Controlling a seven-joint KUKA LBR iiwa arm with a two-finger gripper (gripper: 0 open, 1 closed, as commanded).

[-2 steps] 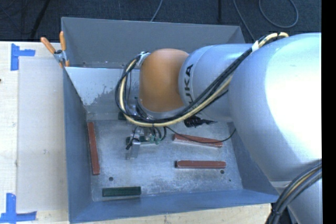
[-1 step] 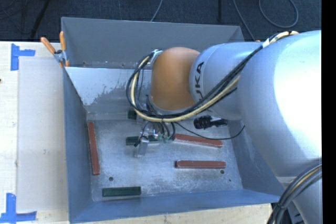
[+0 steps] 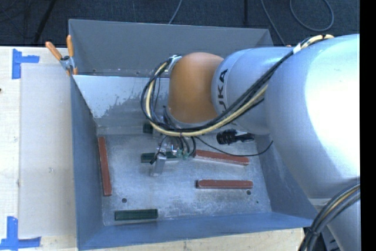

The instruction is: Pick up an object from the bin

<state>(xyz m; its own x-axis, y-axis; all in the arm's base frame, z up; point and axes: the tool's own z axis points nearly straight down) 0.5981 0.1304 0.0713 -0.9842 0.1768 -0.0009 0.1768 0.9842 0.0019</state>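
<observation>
Grey bin (image 3: 117, 50), the tool (image 3: 158, 163) low over its floor; whether it is spread or pressed together cannot be told. Just right of the tool lies a brown stick (image 3: 222, 157); front-right a second stick (image 3: 225, 184); left a long stick (image 3: 104, 166); front-left a green block (image 3: 136, 215).

Bin (image 3: 82, 126): tool (image 3: 158, 165) centre; long strip (image 3: 104, 165) left; rear strip (image 3: 222, 157), front strip (image 3: 224, 184) right; short bar (image 3: 136, 215) front-left.
</observation>
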